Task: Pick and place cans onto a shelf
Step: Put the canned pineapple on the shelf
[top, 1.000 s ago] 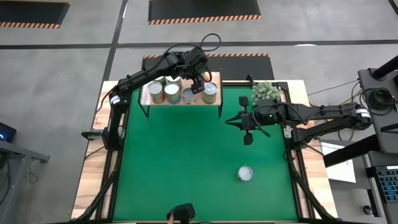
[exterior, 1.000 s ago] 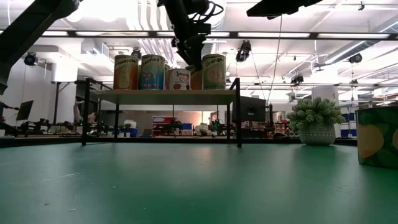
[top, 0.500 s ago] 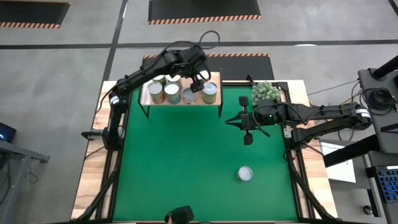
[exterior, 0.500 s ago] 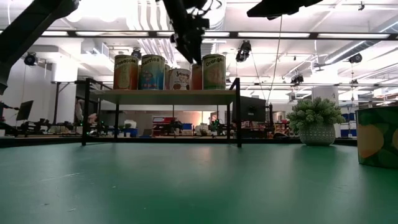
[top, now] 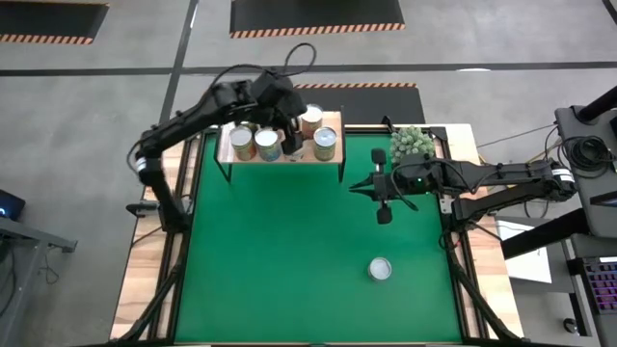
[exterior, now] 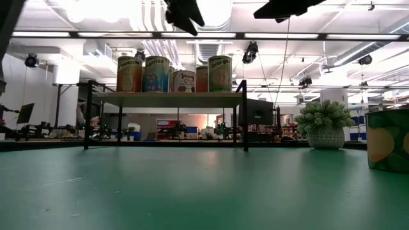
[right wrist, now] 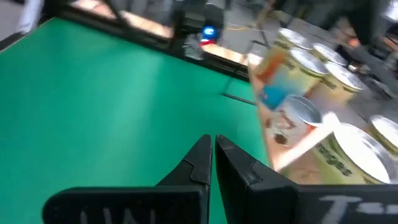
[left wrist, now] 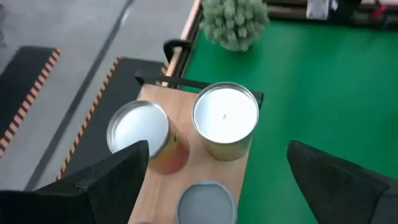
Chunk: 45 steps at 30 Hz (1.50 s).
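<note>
The left gripper [top: 286, 123] hangs released, fingers spread, above the cans [top: 268, 145] on the shelf [top: 280, 157]; it should rise clear before drawing back to the left side of the shelf, so no tin is knocked. A second ago it sat low among the cans by the right-hand tin; now it is higher and farther left, while the right gripper [top: 355, 188] waits clenched over the mat

My two arms are matte black, jointed tubes. A black cable loops off the left arm [top: 193, 120]. The right arm [top: 482, 176] ends in slim dark fingers.
</note>
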### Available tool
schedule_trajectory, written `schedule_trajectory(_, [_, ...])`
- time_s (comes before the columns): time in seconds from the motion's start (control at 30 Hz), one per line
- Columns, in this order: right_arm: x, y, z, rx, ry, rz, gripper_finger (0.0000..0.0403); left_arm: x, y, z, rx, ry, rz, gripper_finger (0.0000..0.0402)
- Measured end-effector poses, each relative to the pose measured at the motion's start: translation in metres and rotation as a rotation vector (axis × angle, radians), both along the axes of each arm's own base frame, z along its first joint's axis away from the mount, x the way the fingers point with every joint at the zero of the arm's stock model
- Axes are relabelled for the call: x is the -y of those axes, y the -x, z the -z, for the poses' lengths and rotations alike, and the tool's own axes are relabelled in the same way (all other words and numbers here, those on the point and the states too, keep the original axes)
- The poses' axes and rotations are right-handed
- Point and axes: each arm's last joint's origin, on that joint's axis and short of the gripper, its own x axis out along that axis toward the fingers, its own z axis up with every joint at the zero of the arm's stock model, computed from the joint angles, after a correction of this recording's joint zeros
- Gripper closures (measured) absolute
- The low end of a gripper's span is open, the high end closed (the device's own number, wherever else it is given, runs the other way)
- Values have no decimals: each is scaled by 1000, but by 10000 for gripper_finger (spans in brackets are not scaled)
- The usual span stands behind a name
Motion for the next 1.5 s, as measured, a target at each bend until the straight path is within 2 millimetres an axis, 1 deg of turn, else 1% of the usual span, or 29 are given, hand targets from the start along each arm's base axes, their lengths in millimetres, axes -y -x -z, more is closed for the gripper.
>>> schedule_trajectory(0.1, [3, -1, -4, 43, -17, 115, 394, 15, 14, 6, 59, -1, 6, 38])
schedule_trajectory(0.17, [8, -1, -6, 62, -5, 195, 394, 28, 21, 13, 128, 2, 20, 38])
schedule_trajectory(0.23, [15, -3, -13, 75, -1, 238, 394, 42, 29, 21, 189, -10, 53, 38])
schedule_trajectory(0.3, [25, -6, -27, 103, -14, 281, 394, 56, 37, 30, 269, -28, 87, 38])
schedule_trajectory(0.4, [45, -18, -45, 75, -32, 286, 394, 73, 50, 41, 401, -41, 124, 38])
schedule_trajectory(0.47, [59, -29, -52, 21, -59, 256, 394, 81, 60, 50, 470, -53, 145, 38])
schedule_trajectory(0.57, [85, -50, -62, -41, -102, 234, 394, 88, 75, 60, 552, -63, 159, 38])
schedule_trajectory(0.7, [122, -75, -74, -112, -119, 284, 394, 91, 93, 73, 612, -32, 136, 38])
schedule_trajectory(0.87, [170, -101, -77, -177, -130, 361, 394, 94, 108, 82, 621, -15, 126, 38])
schedule_trajectory(0.97, [194, -111, -77, -200, -138, 323, 394, 95, 112, 84, 625, -4, 120, 39])
schedule_trajectory(1.07, [213, -121, -72, -223, -182, 265, 394, 95, 112, 85, 620, -3, 120, 40])
schedule_trajectory(1.17, [227, -130, -65, -248, -198, 250, 394, 95, 112, 86, 616, -2, 120, 41])
schedule_trajectory(1.3, [239, -136, -55, -299, -184, 240, 394, 95, 112, 86, 614, -2, 120, 41])
schedule_trajectory(1.43, [243, -140, -43, -394, -153, 194, 394, 95, 112, 86, 612, -1, 119, 41])
schedule_trajectory(1.5, [243, -140, -41, -400, -148, 188, 394, 95, 112, 86, 612, -1, 119, 41])
